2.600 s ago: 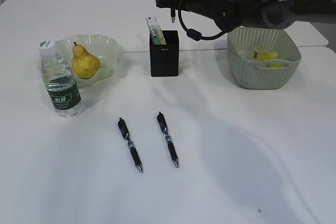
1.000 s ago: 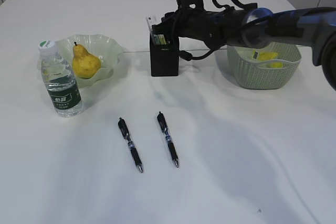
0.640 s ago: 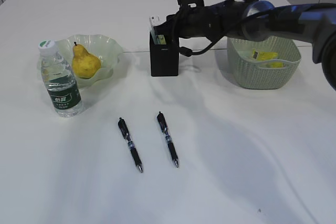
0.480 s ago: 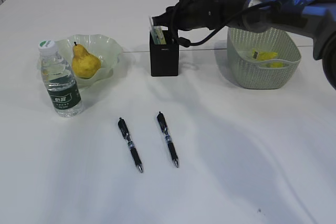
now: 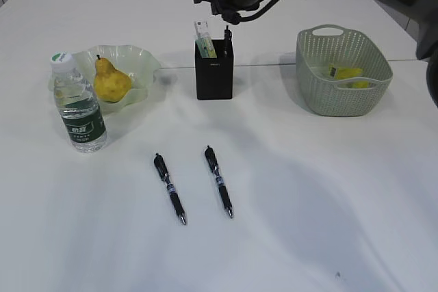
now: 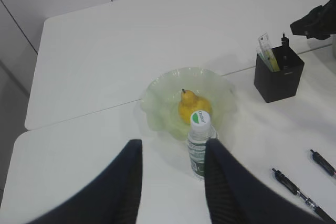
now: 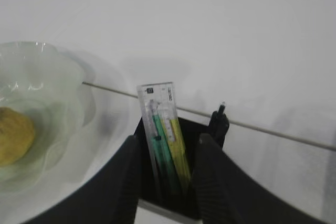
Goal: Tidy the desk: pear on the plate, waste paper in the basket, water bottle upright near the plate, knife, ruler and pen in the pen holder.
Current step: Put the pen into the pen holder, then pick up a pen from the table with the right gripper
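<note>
Pen holder [image 5: 213, 69]: we see it standing between the plate [image 5: 141, 61] and the basket [image 5: 342, 94], with the clear ruler [image 7: 157, 109], a green and yellow knife [image 7: 172, 148] and one dark pen [image 7: 219, 120] poking out of it.
Right gripper [image 7: 164, 182]: we hold it just above the holder, jaws partly apart with nothing between them; the ruler shows in the gap but is not pinched.
Left gripper [image 6: 170, 177]: we hover it high, well away from the water bottle [image 6: 199, 141], jaws partly apart and empty.
Done already: the pear [image 5: 109, 80] sits on the plate, the bottle stands upright just beside it, and the waste paper [image 5: 345, 73] lies in the basket.
Left to do: two black pens [image 5: 169, 188] lie near each other on the desk [image 5: 308, 203], well in front of the holder.
Doing it well: we judge the next pick should go straight down over a pen's barrel, jaws across its width, then drop it tip-first into the free corner so the ruler is not knocked out.
</note>
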{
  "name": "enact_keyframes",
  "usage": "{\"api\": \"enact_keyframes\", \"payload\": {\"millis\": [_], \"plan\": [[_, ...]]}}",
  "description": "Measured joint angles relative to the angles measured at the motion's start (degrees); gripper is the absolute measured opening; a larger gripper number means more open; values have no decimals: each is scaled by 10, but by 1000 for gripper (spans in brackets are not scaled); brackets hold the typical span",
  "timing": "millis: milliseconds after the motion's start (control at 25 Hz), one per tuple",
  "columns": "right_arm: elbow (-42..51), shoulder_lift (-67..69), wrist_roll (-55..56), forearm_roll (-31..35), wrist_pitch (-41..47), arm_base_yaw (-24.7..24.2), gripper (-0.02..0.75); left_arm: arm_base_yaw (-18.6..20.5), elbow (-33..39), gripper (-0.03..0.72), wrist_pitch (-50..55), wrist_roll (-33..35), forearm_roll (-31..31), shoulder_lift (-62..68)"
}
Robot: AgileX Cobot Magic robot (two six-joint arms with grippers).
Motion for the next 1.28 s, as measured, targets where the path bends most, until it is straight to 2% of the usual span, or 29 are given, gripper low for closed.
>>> {"api": "enact_keyframes", "payload": {"millis": [360,560,1000,1280], "plan": [[-8,-48,0,5,204,1,294,0,0,274,7,0,0,0],[-8,-61,0,41,303,1,294,0,0,274,10,-2,0,0],[-8,-89,-5,102,319,3,294,0,-2,274,9,-25,-2,-35],[69,-144,-8,89,319,20,294,0,-2,274,6,-27,-3,-36]]}}
